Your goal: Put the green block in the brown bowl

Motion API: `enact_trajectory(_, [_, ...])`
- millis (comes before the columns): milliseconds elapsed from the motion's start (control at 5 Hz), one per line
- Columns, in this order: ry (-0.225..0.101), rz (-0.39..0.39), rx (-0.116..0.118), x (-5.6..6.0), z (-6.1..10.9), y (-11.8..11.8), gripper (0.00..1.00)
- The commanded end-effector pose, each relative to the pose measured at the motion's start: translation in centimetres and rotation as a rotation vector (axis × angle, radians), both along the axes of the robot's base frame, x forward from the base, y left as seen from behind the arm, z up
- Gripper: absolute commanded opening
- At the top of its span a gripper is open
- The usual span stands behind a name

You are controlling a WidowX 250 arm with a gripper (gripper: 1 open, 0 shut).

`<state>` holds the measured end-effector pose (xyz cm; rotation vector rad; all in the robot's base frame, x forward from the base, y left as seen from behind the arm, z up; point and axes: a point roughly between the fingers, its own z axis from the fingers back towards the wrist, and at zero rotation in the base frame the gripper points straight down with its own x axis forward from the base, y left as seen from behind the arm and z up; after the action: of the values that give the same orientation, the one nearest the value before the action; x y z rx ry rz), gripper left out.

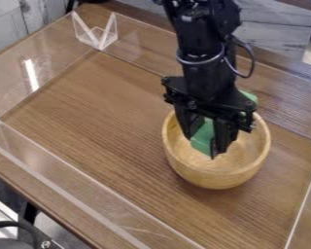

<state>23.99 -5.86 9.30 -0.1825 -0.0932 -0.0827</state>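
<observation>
Camera view shows the end effector (212, 139) pointing steeply down inside the brown bowl (218, 169), its black fingers closed on the green block (202, 142), which sits between them just above the bowl's floor, with green also showing behind the fingers near the far rim. Block and bowl are already lined up: the block lies between the fingertips and within the rim, its long axis seemingly tilted up toward the far right, so the coming move looks like a simple release.

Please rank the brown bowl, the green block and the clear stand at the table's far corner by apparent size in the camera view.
1. Brown bowl, clearly largest.
2. Clear stand; it is farther from the camera, so its rank is unsure.
3. Green block, partly hidden by the gripper.
</observation>
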Motion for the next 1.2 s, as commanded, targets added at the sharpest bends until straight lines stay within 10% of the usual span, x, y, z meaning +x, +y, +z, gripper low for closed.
enact_trajectory(0, [-0.071, 0.002, -0.013, 1.6, 1.61, 0.05, 0.0])
enact_trajectory(1000, [-0.072, 0.006, -0.028, 2.27, 1.18, 0.38, 0.0])
